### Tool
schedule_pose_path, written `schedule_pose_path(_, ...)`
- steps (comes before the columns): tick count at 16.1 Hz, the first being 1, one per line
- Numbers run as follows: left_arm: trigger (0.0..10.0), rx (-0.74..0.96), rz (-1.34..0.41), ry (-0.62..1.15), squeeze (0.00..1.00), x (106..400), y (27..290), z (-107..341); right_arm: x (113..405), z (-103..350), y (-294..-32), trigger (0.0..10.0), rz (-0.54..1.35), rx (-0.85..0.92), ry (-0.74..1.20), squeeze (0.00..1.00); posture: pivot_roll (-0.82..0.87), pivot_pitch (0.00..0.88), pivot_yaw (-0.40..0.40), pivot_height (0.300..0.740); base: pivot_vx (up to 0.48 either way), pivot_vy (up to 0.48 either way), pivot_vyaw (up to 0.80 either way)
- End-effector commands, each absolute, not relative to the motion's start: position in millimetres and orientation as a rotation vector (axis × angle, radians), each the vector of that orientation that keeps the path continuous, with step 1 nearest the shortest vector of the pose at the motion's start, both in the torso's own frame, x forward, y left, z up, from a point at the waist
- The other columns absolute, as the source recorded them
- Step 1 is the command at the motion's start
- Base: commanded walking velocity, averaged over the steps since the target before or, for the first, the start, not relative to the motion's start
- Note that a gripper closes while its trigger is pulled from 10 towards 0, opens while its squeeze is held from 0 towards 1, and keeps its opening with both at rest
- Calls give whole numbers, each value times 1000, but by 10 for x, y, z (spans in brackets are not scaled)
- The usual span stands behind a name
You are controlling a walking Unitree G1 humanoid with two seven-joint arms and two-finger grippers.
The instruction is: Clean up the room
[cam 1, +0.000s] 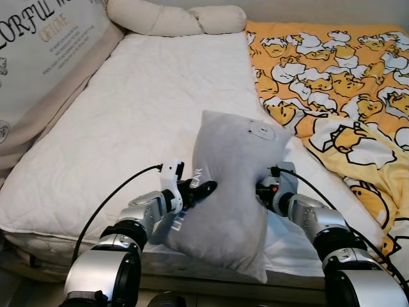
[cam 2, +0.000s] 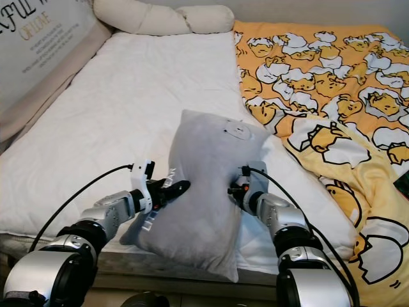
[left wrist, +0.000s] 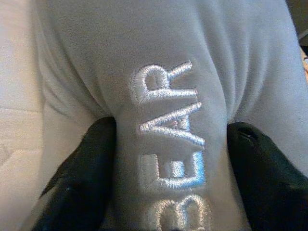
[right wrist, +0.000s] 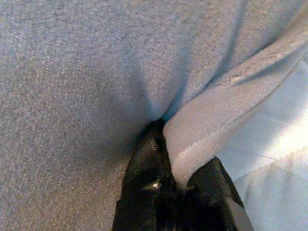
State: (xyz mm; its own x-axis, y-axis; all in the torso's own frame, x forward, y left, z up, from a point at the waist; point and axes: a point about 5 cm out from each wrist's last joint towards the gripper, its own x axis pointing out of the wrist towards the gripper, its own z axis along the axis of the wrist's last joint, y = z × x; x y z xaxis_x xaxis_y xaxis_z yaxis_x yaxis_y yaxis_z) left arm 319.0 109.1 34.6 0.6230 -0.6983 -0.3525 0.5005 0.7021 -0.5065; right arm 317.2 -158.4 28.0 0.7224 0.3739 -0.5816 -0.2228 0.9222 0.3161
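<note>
A grey pillow (cam 1: 233, 192) stands nearly upright at the near edge of the bed (cam 1: 140, 115), held up between both arms. It has a small round patch near its top and the stitched word "BEAR" on its left side. The left gripper (left wrist: 168, 159) has its jaws clamped on a fold of the pillow's left side, one black finger on each side of the lettering. The right gripper (right wrist: 175, 168) has its jaws pinched narrow on the seam at the pillow's right edge. The bed carries a white quilted mattress cover, and a yellow blanket (cam 1: 332, 83) with a cartoon egg pattern covers its right side. Two cream pillows (cam 1: 172, 19) lie at the far edge, and a printed cushion (cam 1: 45, 45) leans along the left edge
</note>
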Motion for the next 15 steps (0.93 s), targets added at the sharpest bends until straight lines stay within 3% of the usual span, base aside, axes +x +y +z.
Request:
schedule_pose_path(1,0,-375,-704,662,0,3078,1064,204,3238,357,-1450,0,372,241,657,0,-66,0,57,740,0,0,0)
schedule_pose_path(7,0,-389,-735,657,0,3088,1052,233,3275,393,-1353,0,403,240,651,0,-41,0,30,740,0,0,0)
schedule_pose_path(10,0,-414,-618,686,0,3128,1086,225,3299,418,-1314,0,406,249,637,0,-24,0,23,740,0,0,0)
schedule_pose_path(13,0,-578,-448,666,0,3208,1151,269,3325,444,-1230,0,404,271,625,0,-21,0,26,740,0,0,0)
schedule_pose_path(15,0,-580,-437,659,0,3218,1144,278,3310,395,-1240,0,341,254,669,0,-17,0,25,740,0,0,0)
